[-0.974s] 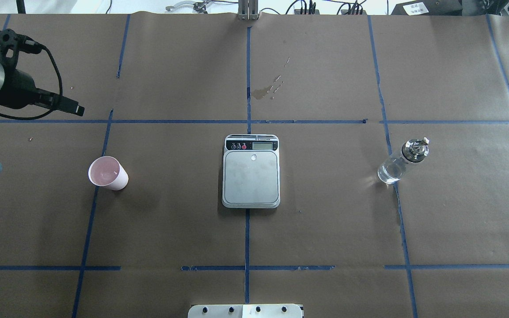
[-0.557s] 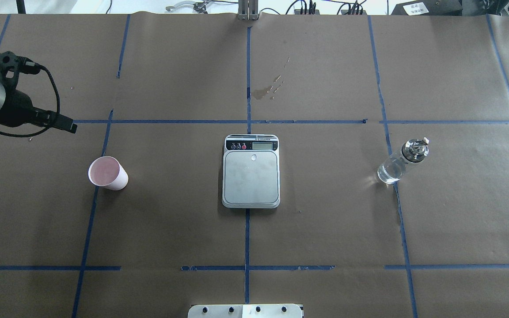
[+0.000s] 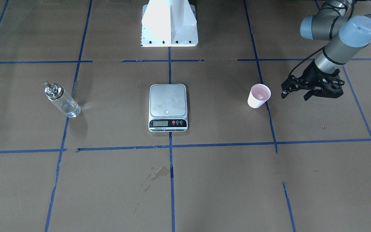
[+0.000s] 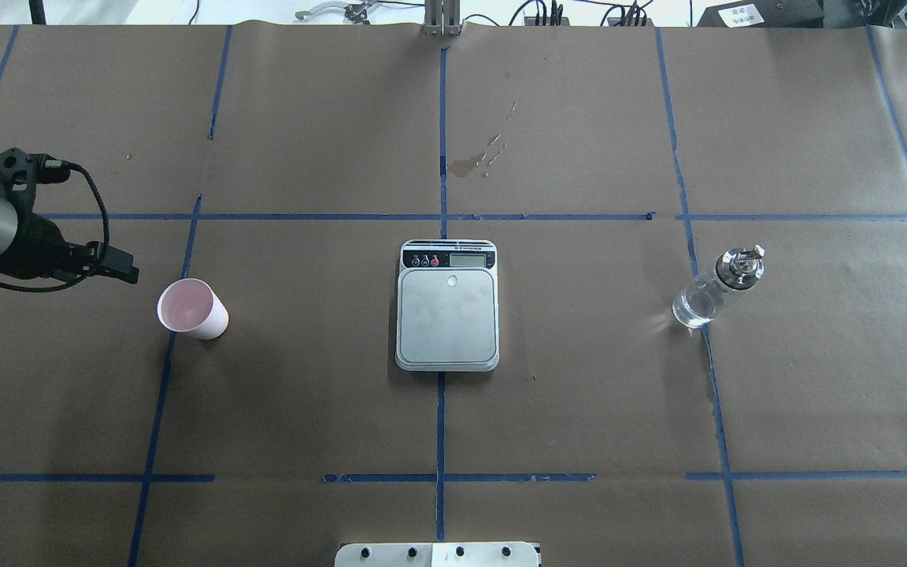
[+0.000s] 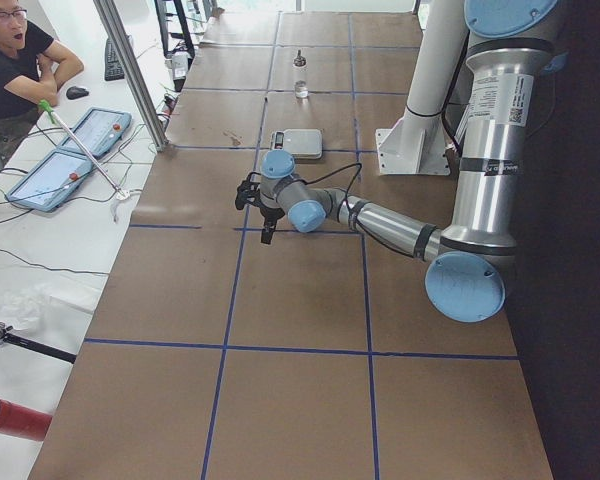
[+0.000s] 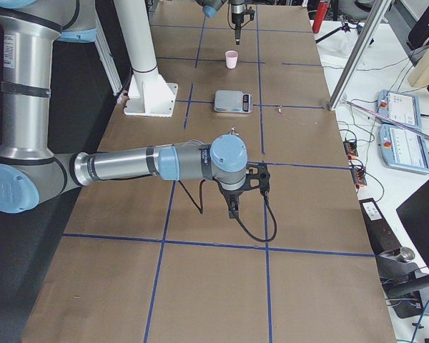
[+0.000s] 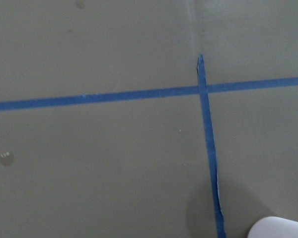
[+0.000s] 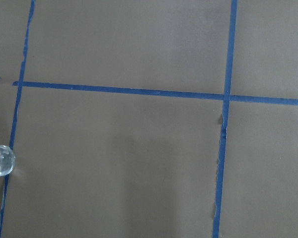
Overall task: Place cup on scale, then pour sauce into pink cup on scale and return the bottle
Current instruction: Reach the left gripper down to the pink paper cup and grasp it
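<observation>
The cup (image 4: 190,309), white outside and pink inside, stands upright on the brown paper left of the scale; it also shows in the front view (image 3: 259,95). The scale (image 4: 447,315) lies at the table's middle with nothing on its platform. The bottle (image 4: 717,287), clear with a silver cap, stands far right. My left gripper (image 3: 295,95) hovers beside the cup, apart from it; its fingers look spread and empty. My right gripper (image 6: 232,207) shows only in the exterior right view, high over the table; it is open. Its wrist view catches the bottle's base (image 8: 0,161).
A wet stain (image 4: 477,161) marks the paper beyond the scale. Blue tape lines grid the table. The robot's white base (image 3: 169,24) stands at the near edge. An operator (image 5: 10,60) sits past the far side, by tablets.
My left arm has swung toward the robot's side of the table, bringing the gripper closer to the cup. Cup, scale and bottle have not moved.
</observation>
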{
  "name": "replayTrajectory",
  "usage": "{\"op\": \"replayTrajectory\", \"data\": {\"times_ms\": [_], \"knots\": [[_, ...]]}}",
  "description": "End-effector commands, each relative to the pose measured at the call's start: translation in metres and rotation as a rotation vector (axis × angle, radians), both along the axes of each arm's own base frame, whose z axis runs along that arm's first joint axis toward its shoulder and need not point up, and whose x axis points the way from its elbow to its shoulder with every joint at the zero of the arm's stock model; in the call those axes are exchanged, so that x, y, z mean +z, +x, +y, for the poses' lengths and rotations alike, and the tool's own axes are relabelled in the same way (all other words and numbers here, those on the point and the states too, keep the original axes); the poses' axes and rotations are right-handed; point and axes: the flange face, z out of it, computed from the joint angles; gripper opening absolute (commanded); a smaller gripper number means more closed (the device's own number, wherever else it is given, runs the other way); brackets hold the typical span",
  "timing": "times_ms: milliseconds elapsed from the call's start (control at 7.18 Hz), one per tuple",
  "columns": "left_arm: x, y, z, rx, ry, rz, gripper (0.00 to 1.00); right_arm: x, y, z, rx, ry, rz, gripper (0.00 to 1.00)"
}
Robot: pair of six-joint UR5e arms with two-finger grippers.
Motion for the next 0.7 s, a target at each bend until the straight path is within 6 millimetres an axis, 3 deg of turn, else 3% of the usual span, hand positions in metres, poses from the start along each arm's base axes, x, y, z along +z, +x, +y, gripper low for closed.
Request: {"op": "replayTrajectory", "data": {"times_ms": [0, 557], "knots": [[-0.015, 0.022, 0.017, 0.002, -0.059, 0.022, 1.0, -0.003, 0.0, -0.003, 0.0, 0.004, 0.002, 1.0], [-0.028, 0.049, 0.021, 0.02, -0.074, 0.04, 1.0, -0.006, 0.001, -0.008, 0.001, 0.009, 0.009, 1.0]]}}
